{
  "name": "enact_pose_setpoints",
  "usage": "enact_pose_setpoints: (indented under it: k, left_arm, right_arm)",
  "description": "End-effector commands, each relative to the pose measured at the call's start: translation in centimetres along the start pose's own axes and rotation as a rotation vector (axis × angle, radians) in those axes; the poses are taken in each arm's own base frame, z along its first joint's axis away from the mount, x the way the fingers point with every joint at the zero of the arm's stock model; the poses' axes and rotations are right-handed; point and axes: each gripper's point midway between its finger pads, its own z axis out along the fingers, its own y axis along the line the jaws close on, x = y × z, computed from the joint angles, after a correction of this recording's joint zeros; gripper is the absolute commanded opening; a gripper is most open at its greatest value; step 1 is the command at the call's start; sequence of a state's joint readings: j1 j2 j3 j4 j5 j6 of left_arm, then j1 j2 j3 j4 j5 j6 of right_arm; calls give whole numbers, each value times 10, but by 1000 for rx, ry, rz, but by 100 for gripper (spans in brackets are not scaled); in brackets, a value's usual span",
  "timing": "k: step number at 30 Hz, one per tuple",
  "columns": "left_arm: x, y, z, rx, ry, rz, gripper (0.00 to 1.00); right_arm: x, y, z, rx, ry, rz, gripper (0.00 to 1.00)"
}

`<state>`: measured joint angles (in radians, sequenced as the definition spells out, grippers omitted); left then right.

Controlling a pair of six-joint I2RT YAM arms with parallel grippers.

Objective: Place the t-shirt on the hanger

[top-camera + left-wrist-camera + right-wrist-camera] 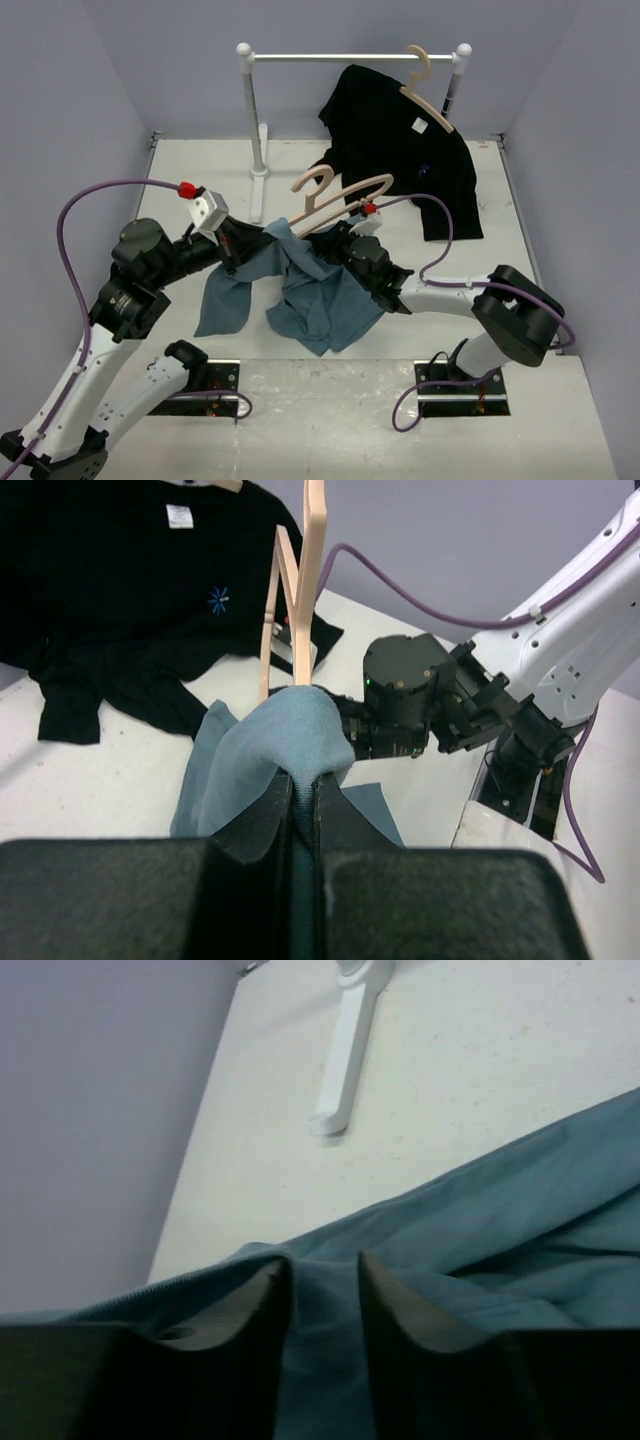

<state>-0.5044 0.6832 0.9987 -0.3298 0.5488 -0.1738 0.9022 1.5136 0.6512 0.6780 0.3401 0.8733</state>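
The left gripper (pixel 303 805) is pinching a raised fold of the t-shirt (pixel 310 295), its two dark fingers pressed together on the blue cloth, as the left wrist view shows. The shirt is hanging in bunched folds from that grip, its lower part lying crumpled on the white table (pixel 330 400) between the two arms.

The right gripper (pixel 323 1280) is reaching in from the opposite side, its fingers standing a narrow gap apart with blue cloth lying between and over them. Whether they are actually clamping the cloth cannot be told from these views.

The hanger (pixel 314 580) is standing tilted above the bunched shirt, its lower end disappearing behind the lifted fold held by the left gripper, its hook pointing up and toward the back of the table. What is holding it up is hidden by the cloth. Most of the shirt is hanging below and in front of the hanger rather than draped over its shoulders.

Behind, a black shirt (pixel 390 140) is hanging from a second wooden hanger (pixel 428 95) on a white rail (pixel 340 57), its hem trailing onto the table.
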Motion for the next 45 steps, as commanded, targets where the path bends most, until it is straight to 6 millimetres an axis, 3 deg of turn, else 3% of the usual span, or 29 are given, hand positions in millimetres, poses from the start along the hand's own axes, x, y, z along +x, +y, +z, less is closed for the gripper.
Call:
enact_pose_setpoints:
  k: [1, 5, 13, 19, 21, 27, 31, 33, 39, 45]
  left_arm:
    - [-44, -14, -4, 45, -159, 59, 0]
    - [-46, -14, -7, 39, -163, 64, 0]
    - [-40, -11, -9, 18, -139, 77, 0]
    - [-37, -10, -11, 8, -131, 97, 0]
    - [-33, -9, -11, 12, -121, 106, 0]
    - [-15, -14, -3, 85, -69, 120, 0]
    - [-8, -25, -3, 158, -55, 132, 0]
    - [-5, -27, -3, 175, -52, 133, 0]
    - [1, -31, 1, 218, -43, 126, 0]
    - [2, -21, 23, 242, 5, 105, 0]
  right_arm:
    - [-7, -16, 2, 75, -68, 5, 24]
    - [-15, -24, 1, 106, -99, -24, 0]
    - [-38, -31, -13, 104, -137, -13, 0]
    - [-81, -74, -34, 113, -175, 75, 0]
    - [-113, -75, -46, 82, -210, 57, 0]
    - [-171, -81, -71, 158, -224, -25, 0]
    - [-200, -81, -92, 177, -194, -40, 0]
    - [-225, -73, -101, 177, -227, -78, 0]
    - [-254, -38, -119, 133, -233, -195, 0]
    - [-245, 17, -128, -49, -105, -343, 0]
